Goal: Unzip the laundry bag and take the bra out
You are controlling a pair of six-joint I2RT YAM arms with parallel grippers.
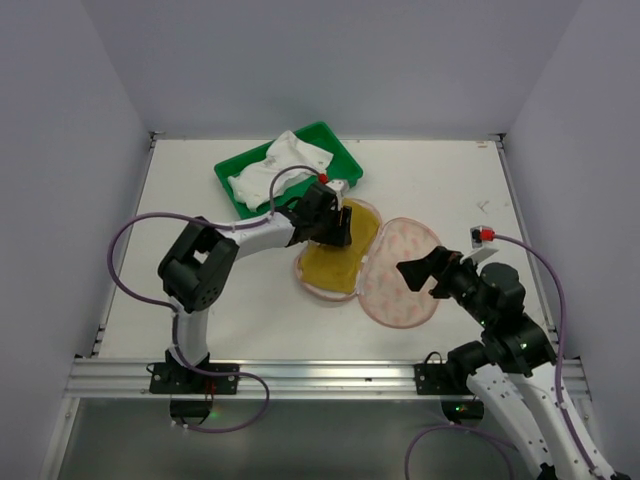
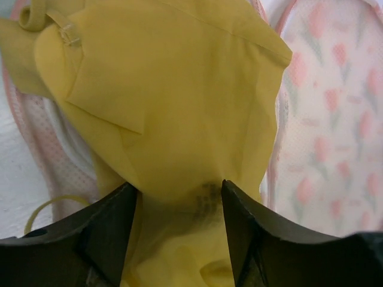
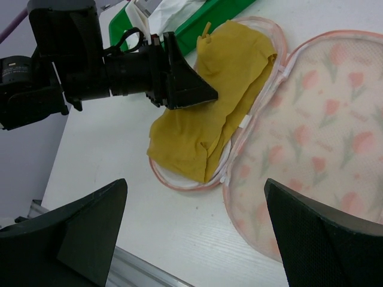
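Observation:
The laundry bag [image 1: 395,300] lies open like a clamshell at the table's middle, its tulip-print lid folded to the right [image 3: 317,119]. The mustard bra [image 1: 335,268] fills the left half. My left gripper [image 1: 335,228] is down on the bra's far part. In the left wrist view its jaws [image 2: 179,197] are partly closed, with bunched yellow fabric [image 2: 179,89] between them and the lid [image 2: 335,119] to the right. My right gripper [image 1: 425,272] hovers open and empty over the lid's near right part. In its own view [image 3: 196,182] it looks at the bra [image 3: 209,101].
A green plastic tray [image 1: 340,150] with white cloth [image 1: 275,170] stands just behind the bag, close to the left arm. It also shows in the right wrist view [image 3: 206,17]. The table's front rail [image 1: 300,375] runs along the near edge.

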